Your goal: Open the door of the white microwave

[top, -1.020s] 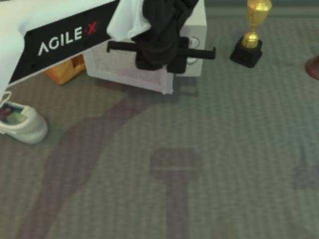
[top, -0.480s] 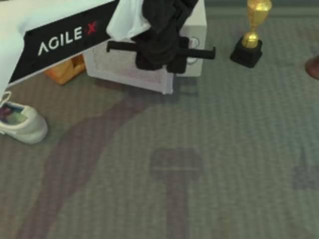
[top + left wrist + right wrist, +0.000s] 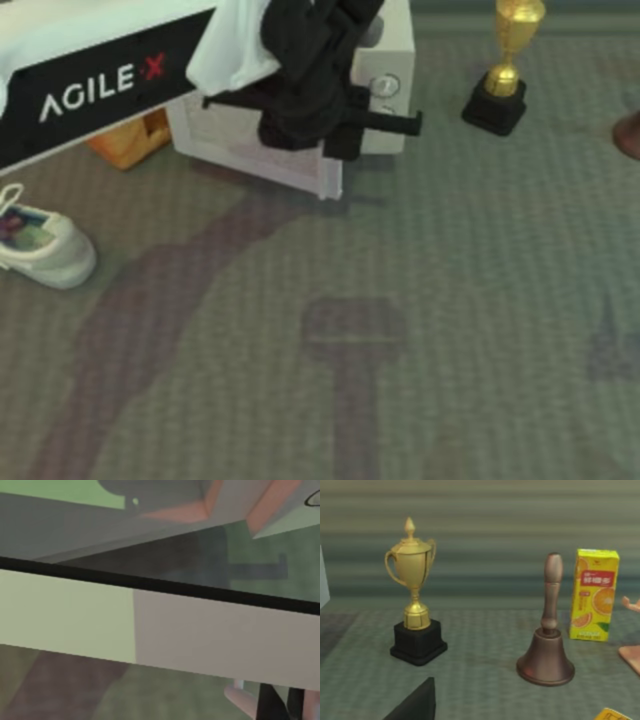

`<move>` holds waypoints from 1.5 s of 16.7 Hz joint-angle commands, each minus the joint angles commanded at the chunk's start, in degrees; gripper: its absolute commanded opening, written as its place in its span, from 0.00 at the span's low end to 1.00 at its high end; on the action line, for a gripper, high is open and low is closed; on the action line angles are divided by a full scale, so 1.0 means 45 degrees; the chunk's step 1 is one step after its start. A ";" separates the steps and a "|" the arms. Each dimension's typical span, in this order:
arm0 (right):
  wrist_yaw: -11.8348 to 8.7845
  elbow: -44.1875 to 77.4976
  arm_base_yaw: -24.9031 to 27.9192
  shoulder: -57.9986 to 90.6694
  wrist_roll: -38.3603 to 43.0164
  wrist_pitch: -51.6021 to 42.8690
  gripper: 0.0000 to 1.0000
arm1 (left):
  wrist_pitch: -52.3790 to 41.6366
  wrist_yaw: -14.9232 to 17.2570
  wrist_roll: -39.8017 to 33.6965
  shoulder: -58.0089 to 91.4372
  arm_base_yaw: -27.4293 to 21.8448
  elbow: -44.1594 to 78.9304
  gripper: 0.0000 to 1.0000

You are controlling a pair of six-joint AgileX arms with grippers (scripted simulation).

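Note:
The white microwave (image 3: 393, 38) stands at the back of the table, a silver knob (image 3: 385, 85) showing on its right front. Its door (image 3: 245, 150), white with a speckled mesh window, stands slightly ajar, its free edge swung out from the knob panel. My left gripper (image 3: 332, 150) hangs black over that free edge and is shut on the door. In the left wrist view the door's edge (image 3: 200, 635) fills the frame as a pale band, with one dark finger (image 3: 272, 705) beside it. My right gripper (image 3: 417, 705) is parked out of the top view.
A gold trophy (image 3: 505, 60) on a black base stands right of the microwave. A wooden orange box (image 3: 130, 140) sits to the microwave's left, and a white shoe (image 3: 45, 245) near the left edge. The right wrist view shows a bronze bell (image 3: 547, 640) and a yellow juice carton (image 3: 595, 595).
My left gripper has shifted left and toward the table's front. The door's free edge came with it, swinging a little farther out from the microwave.

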 joint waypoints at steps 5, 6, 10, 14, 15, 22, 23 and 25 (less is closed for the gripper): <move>0.0000 0.0000 0.0000 0.0000 0.0000 0.0000 1.00 | 0.0234 0.0155 0.0325 -0.0320 0.0059 -0.0382 0.00; 0.0000 0.0000 0.0000 0.0000 0.0000 0.0000 1.00 | 0.0234 0.0155 0.0325 -0.0320 0.0059 -0.0382 0.00; 0.0000 0.0000 0.0000 0.0000 0.0000 0.0000 1.00 | 0.0234 0.0155 0.0325 -0.0320 0.0059 -0.0382 0.00; 0.0000 0.0000 0.0000 0.0000 0.0000 0.0000 1.00 | 0.0234 0.0155 0.0325 -0.0320 0.0059 -0.0382 0.00; 0.0000 0.0000 0.0000 0.0000 0.0000 0.0000 1.00 | 0.0234 0.0155 0.0325 -0.0320 0.0059 -0.0382 0.00; 0.0000 0.0000 0.0000 0.0000 0.0000 0.0000 1.00 | 0.0234 0.0155 0.0325 -0.0320 0.0059 -0.0382 0.00; 0.0000 0.0000 0.0000 0.0000 0.0000 0.0000 1.00 | 0.0234 0.0155 0.0325 -0.0320 0.0059 -0.0382 0.00; 0.0000 0.0000 0.0000 0.0000 0.0000 0.0000 1.00 | 0.0234 0.0155 0.0325 -0.0320 0.0059 -0.0382 0.00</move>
